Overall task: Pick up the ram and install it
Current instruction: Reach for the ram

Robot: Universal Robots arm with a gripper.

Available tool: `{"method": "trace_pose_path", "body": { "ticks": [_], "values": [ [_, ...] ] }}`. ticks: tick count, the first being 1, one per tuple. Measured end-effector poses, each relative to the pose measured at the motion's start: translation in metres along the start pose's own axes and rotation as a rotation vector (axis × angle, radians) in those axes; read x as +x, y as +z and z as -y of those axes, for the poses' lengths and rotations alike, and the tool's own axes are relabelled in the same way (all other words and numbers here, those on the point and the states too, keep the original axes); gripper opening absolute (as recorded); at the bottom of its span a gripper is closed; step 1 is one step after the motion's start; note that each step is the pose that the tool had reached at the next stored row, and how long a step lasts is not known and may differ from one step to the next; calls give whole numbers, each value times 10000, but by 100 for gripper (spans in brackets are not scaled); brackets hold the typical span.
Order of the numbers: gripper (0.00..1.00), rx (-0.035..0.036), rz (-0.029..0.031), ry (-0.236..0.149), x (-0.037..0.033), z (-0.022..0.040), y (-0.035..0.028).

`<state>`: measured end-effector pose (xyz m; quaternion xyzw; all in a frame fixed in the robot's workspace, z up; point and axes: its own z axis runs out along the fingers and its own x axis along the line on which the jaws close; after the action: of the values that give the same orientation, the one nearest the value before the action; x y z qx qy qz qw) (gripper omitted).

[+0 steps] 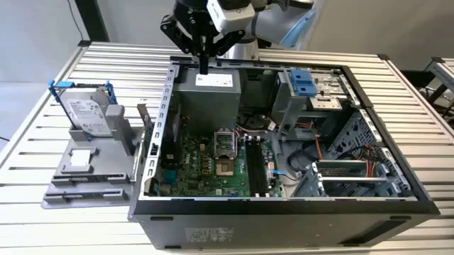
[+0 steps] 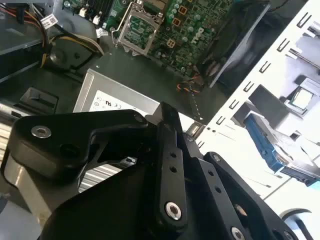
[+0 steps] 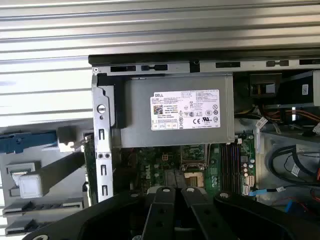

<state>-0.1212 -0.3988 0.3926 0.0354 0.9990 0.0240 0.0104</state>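
Note:
The ram (image 1: 142,118) looks like a thin dark stick standing on edge in the grey fixture (image 1: 89,178), just outside the open computer case (image 1: 284,204) on the exterior view's left. In the first wrist view it appears as a green strip (image 3: 88,165) beside the case wall. My gripper (image 1: 204,68) hangs above the far end of the case, over the silver power supply (image 1: 210,95), well apart from the ram. Its black fingers (image 2: 169,150) are pressed together, shut, with nothing seen between them. The long black memory slots (image 1: 257,169) lie on the green motherboard (image 1: 206,170).
A silver hard drive (image 1: 91,114) with a blue bracket stands upright in the fixture. Inside the case are a drive cage with a blue latch (image 1: 307,82), cables (image 1: 312,154) and metal walls. Everything rests on a slatted metal table (image 1: 57,79).

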Motion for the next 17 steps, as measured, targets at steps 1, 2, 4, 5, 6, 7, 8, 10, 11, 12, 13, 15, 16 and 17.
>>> {"method": "trace_pose_path", "body": {
  "ticks": [1,2,4,5,6,7,8,10,11,12,13,15,16,17],
  "values": [
    [0,1,0,0,0,0,0],
    [0,1,0,0,0,0,0],
    [0,7,0,0,0,0,0],
    [0,7,0,0,0,0,0],
    [0,8,0,0,0,0,0],
    [0,9,0,0,0,0,0],
    [0,10,0,0,0,0,0],
    [0,12,-1,0,0,0,0],
    [0,12,0,0,0,0,0],
    [0,13,-1,0,0,0,0],
    [0,13,-1,0,0,0,0],
    [0,14,1,2,16,1,0],
    [0,13,1,1,33,2,0],
    [0,13,0,0,55,4,-1]
  ]
}}
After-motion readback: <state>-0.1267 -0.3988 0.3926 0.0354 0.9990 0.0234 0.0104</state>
